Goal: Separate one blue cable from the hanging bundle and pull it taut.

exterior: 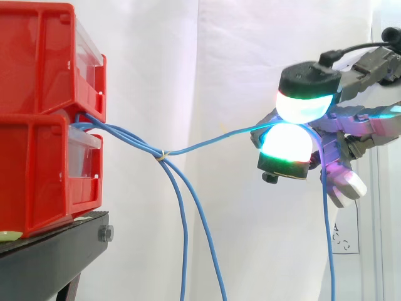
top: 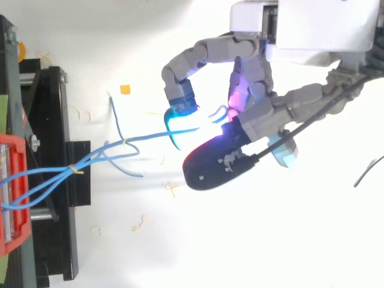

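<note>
1. White curtain [exterior: 207, 63] hangs behind the work. In my side view, two red bins [exterior: 37, 69] sit stacked on a black stand [exterior: 56, 251] at the left.
2. I see the bundle [exterior: 113, 133] of blue cables coming out from between the two bins. It runs right to a small pale tie [exterior: 161, 155] that binds the cables together.
3. Below the tie, two loose strands [exterior: 183, 238] drop to the bottom edge of the side view.
4. One blue cable [exterior: 207, 143] leaves the tie on its own and climbs gently rightward to the hand [exterior: 351, 135], well apart from the loose strands. It looks nearly straight to me, with only a slight bow.
5. The hand is clamped on that cable. Two glowing pads [exterior: 304, 106], one above the other, press together with the cable pinched between them. Both glow white with a green edge.
6. Past the pinch, the rest of the blue cable falls straight down beside the hand.
7. From my top view, the arm comes in from the upper right with its fingers curled over the cable. The tie sits just off the edge of the black stand, and the bins are at the far left.
</note>
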